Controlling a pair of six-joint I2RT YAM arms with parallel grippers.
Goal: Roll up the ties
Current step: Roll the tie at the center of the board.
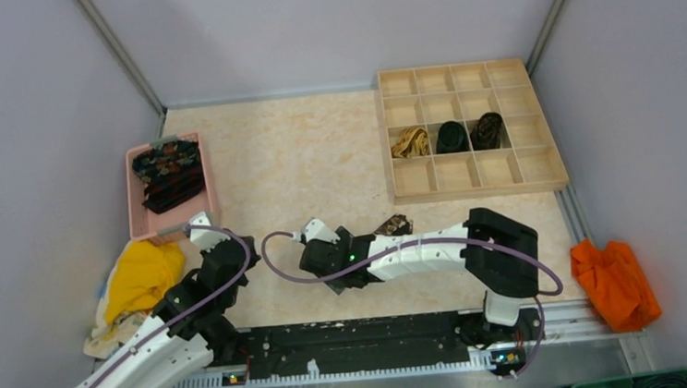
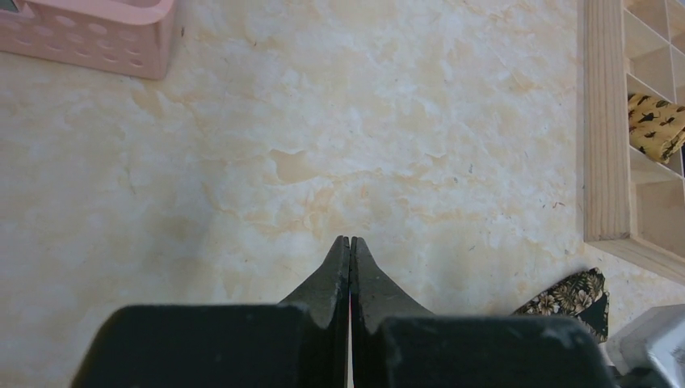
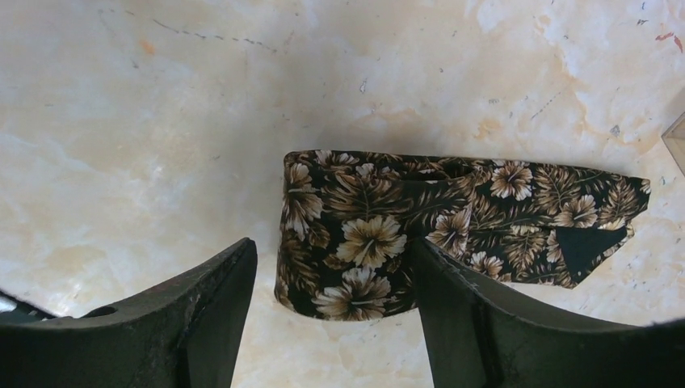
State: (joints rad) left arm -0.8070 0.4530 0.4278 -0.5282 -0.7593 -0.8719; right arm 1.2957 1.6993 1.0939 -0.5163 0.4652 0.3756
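The floral tie (image 3: 452,218) lies loosely folded on the table (image 3: 161,97) just off the near left corner of the wooden tray (image 1: 478,189), so the right fingers (image 3: 206,315), wide astride its thick end, should grip squarely and turn evenly while the left fingers (image 2: 327,283), pressed together and empty, hover off to the side.

- One flowery tie (image 3: 452,218) lying loose.
- Three rolled ties in one wooden box (image 1: 478,190): a gold tie (image 1: 409,142), a dark green tie (image 1: 451,135) and a brown tie (image 1: 488,131).
- One pink basket (image 1: 133,187) with a pile of ties (image 1: 170,173), too bunched up to count.
- One yellow cloth (image 1: 142,275).
- One orange cloth (image 1: 615,279).
- Two robot arms: left arm (image 1: 140,363), right arm (image 1: 419,255).
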